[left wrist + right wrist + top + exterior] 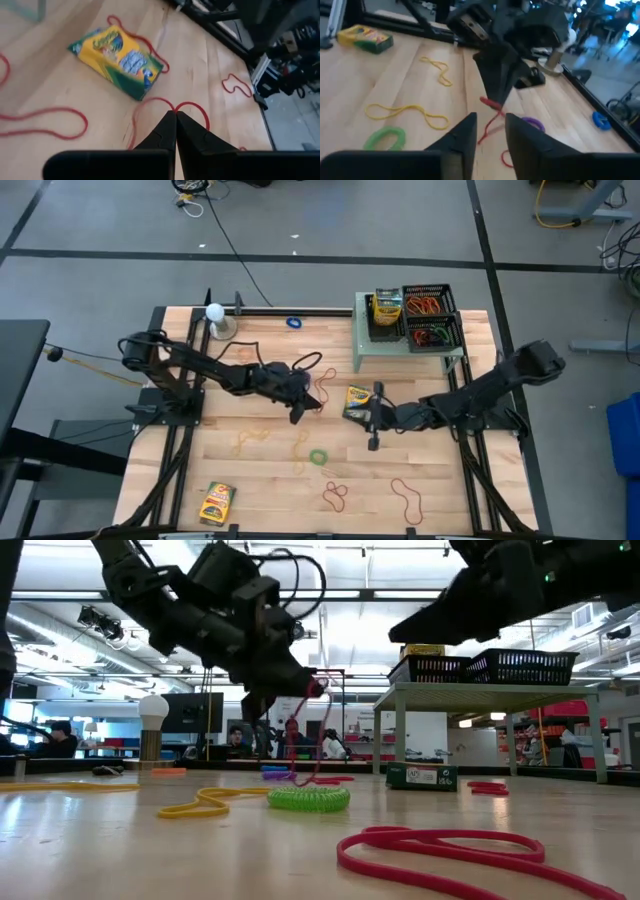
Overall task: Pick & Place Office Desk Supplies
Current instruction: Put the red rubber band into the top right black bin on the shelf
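My left gripper (300,412) hangs over the middle of the table, shut on a red rubber band (312,730). Facing it from the right, my right gripper (490,132) stands open above the wood with nothing between its fingers. A yellow-green crayon box (357,401) lies flat on the table just beside the right gripper. Another box (217,502) lies near the front left edge. Loose bands lie flat around them: green (318,456), yellow (250,438) and red (333,497). My left gripper pinches the red band at the top of its loop (175,107) between its two shut fingertips, coming in slanting down from the table's left. The band hangs slack below the fingers (490,104). Its lower end (506,159) appears to lie on the table.
A raised stand (400,345) at the far right carries black baskets (430,315) holding bands and a crayon box (387,308). A white ball on a small stand (215,318) is at the far left. A blue band (294,322) lies at the far edge.
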